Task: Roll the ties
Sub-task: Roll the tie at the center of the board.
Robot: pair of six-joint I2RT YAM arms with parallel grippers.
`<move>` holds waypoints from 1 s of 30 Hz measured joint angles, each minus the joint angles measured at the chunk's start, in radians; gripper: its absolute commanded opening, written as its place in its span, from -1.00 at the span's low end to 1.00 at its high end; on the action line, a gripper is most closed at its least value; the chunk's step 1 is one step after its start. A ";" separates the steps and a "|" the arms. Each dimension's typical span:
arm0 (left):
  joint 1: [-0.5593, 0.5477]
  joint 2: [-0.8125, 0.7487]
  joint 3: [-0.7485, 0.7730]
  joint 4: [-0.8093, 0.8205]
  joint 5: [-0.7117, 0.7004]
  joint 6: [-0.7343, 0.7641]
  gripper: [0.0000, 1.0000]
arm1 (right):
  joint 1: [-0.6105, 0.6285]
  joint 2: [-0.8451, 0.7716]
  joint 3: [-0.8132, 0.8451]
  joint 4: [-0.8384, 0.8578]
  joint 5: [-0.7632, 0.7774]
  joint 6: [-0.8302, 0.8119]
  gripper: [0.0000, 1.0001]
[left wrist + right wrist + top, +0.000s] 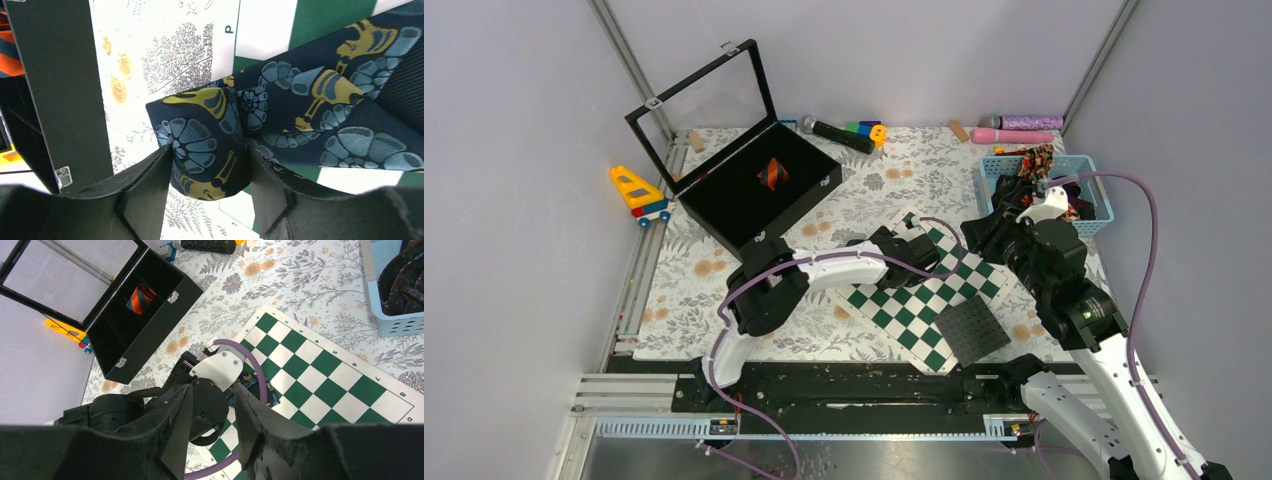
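A navy tie (320, 100) with a blue and yellow floral print lies across the green-and-white chequered board (924, 300). Its end is rolled into a small coil between the fingers of my left gripper (210, 150), which press on both sides of the coil. From above, the left gripper (914, 245) hides most of this tie. My right gripper (212, 386) hovers open to the right of the left wrist, nothing between its fingers; a patch of the navy tie (269, 396) shows beside it. A rolled red-orange and black striped tie (772, 173) sits in the open black box (724, 205). More ties (1036, 160) fill the blue basket (1094, 215).
A black square pad (972, 328) lies on the board's near corner. A yellow toy truck (639, 195) stands left of the box, whose lid stands raised. Microphones (834, 132) and small blocks line the back wall. The right arm (1064, 290) reaches over the board's right side.
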 measured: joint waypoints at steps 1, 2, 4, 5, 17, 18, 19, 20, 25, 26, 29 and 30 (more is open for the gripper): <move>0.000 0.000 0.005 -0.001 0.008 0.002 0.12 | 0.000 0.001 0.000 0.000 0.000 0.000 -0.11; 0.000 0.000 0.010 -0.002 0.016 0.002 0.12 | 0.000 0.001 0.000 0.000 0.000 0.000 -0.10; -0.001 0.000 0.016 -0.002 0.030 0.004 0.12 | 0.000 0.003 0.000 0.000 0.000 0.000 -0.09; -0.001 0.000 0.018 -0.003 0.035 0.005 0.12 | 0.000 0.005 0.000 0.000 0.000 0.000 -0.09; -0.001 0.000 0.035 -0.020 0.093 0.005 0.14 | 0.000 0.018 0.000 0.000 -0.002 0.001 -0.04; -0.001 0.000 0.038 -0.020 0.101 0.005 0.14 | 0.000 0.019 0.000 0.000 -0.002 0.001 -0.03; -0.001 0.000 0.040 -0.021 0.106 0.005 0.15 | 0.000 0.021 0.000 0.000 -0.002 0.001 -0.01; -0.001 0.000 0.043 -0.023 0.113 0.005 0.16 | 0.000 0.021 0.000 0.000 -0.002 0.001 -0.01; -0.001 0.000 0.049 -0.024 0.137 0.005 0.21 | 0.000 0.022 0.000 0.000 -0.002 0.003 0.04; -0.001 0.000 0.049 -0.024 0.139 0.005 0.24 | 0.000 0.022 0.000 0.000 -0.002 0.003 0.04; -0.001 0.000 0.050 -0.025 0.147 0.005 0.29 | 0.000 0.023 0.000 0.000 -0.003 0.004 0.04; -0.001 0.000 0.051 -0.024 0.151 0.004 0.29 | 0.000 0.023 0.000 0.000 -0.003 0.004 0.04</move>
